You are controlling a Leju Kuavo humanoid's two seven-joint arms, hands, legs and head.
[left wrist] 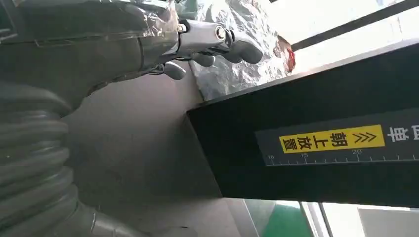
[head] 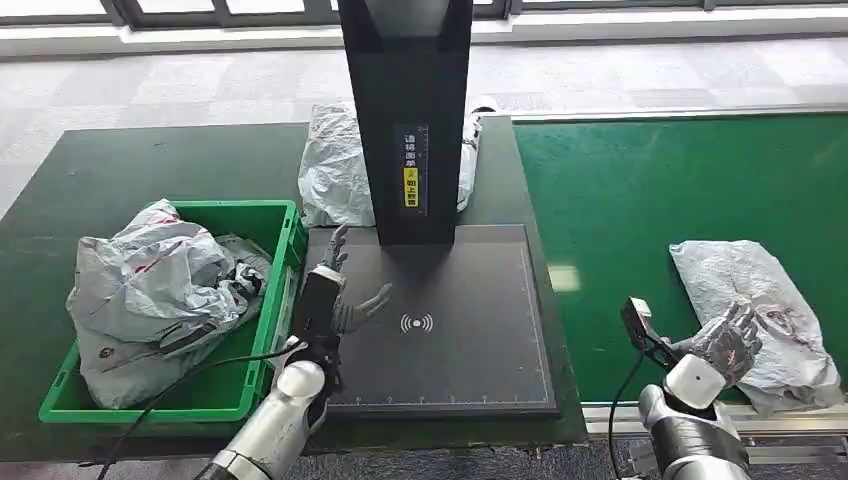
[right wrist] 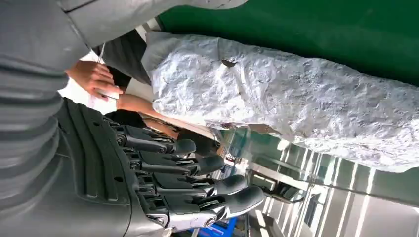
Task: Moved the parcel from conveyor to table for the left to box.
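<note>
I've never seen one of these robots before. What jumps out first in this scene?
A tall black scanner column rises from a dark scanning pad in the middle, with the left hand open above the pad's near-left part. On the green conveyor to the right lies a crinkled grey parcel, with the right hand open at its near edge. A green crate on the left holds more grey bagged parcels.

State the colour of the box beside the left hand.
Green box, clearest in the head view.
</note>
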